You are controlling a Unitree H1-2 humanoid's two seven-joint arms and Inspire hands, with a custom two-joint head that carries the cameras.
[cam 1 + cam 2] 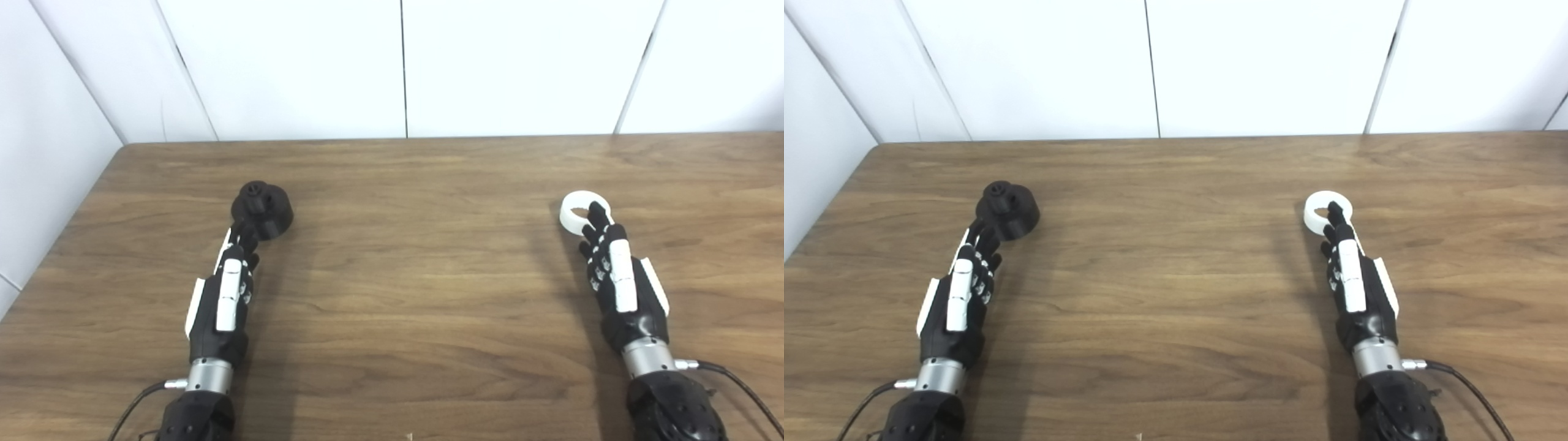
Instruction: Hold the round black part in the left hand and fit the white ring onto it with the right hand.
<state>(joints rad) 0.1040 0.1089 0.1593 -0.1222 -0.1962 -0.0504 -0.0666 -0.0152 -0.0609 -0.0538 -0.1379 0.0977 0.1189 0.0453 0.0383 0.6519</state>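
Observation:
The round black part (262, 208) rests on the wooden table (416, 257) at the left, a small knob on its top. My left hand (225, 294) lies stretched out just in front of it, fingers straight, the tips reaching its near edge, holding nothing. At the right the white ring (582, 212) lies flat on the table. My right hand (618, 282) is extended toward it, open, with a fingertip over the ring's near rim. Whether the fingertips touch the objects is unclear.
White wall panels (404, 67) rise behind the table's far edge, and a wall runs along the left side. Cables (741, 386) trail from both wrists at the bottom of the picture.

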